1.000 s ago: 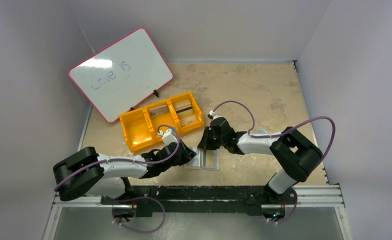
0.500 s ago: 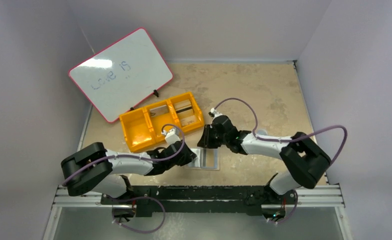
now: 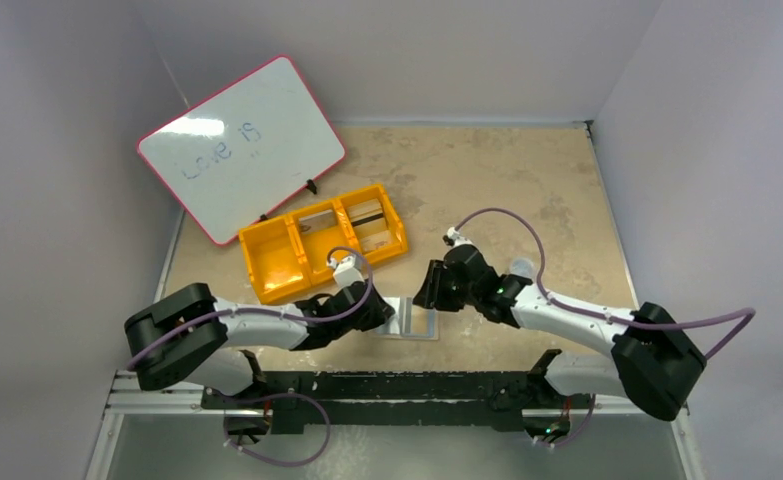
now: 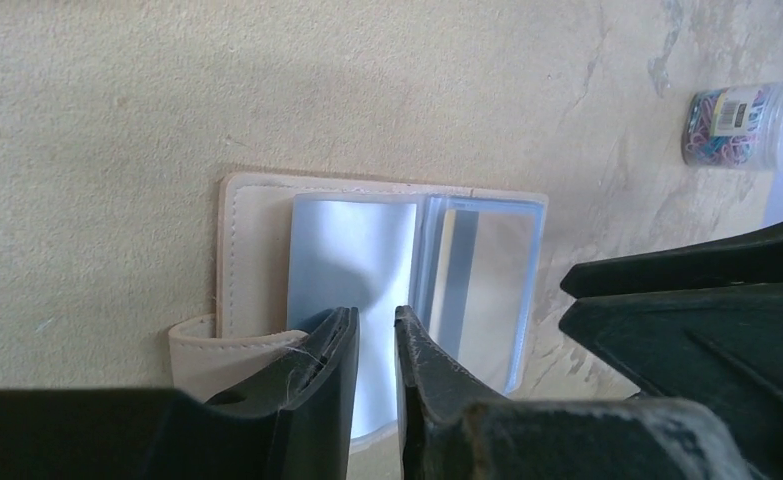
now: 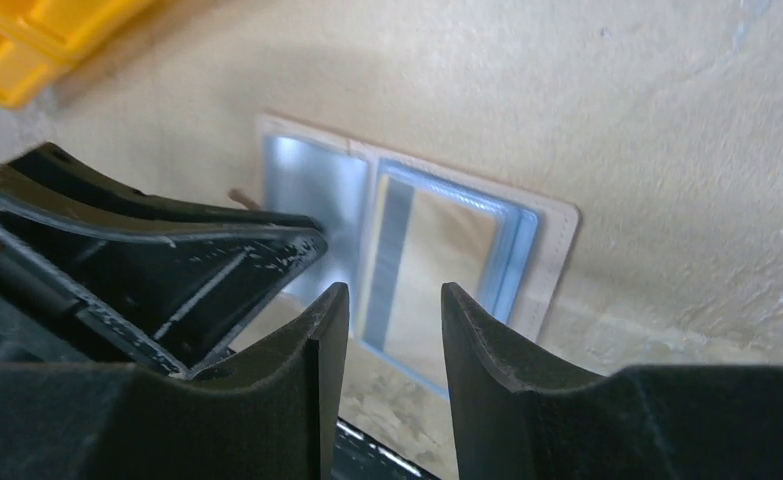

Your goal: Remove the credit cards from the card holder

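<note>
While my narrow-jawed left gripper (image 4: 375, 320) is touching the tan bifold card holder (image 4: 254, 205), grip unclear,
my right gripper (image 5: 395, 297) is hanging open over its thin tan card (image 5: 449, 240).

Pale grey-lilac walls (image 3: 417, 50) close the space in on three sides, well beyond the left hand (image 3: 380, 314) and the right hand (image 3: 430, 297). Under both hands spreads a beige worktop (image 3: 507, 180), mottled like stone and evenly lit, with soft shadows. Far beyond the left hand a pink-rimmed whiteboard (image 3: 242, 150) leans in the corner, with a bright glare on its face. On the near side of the hands runs a silver rail (image 3: 627, 385)
</note>
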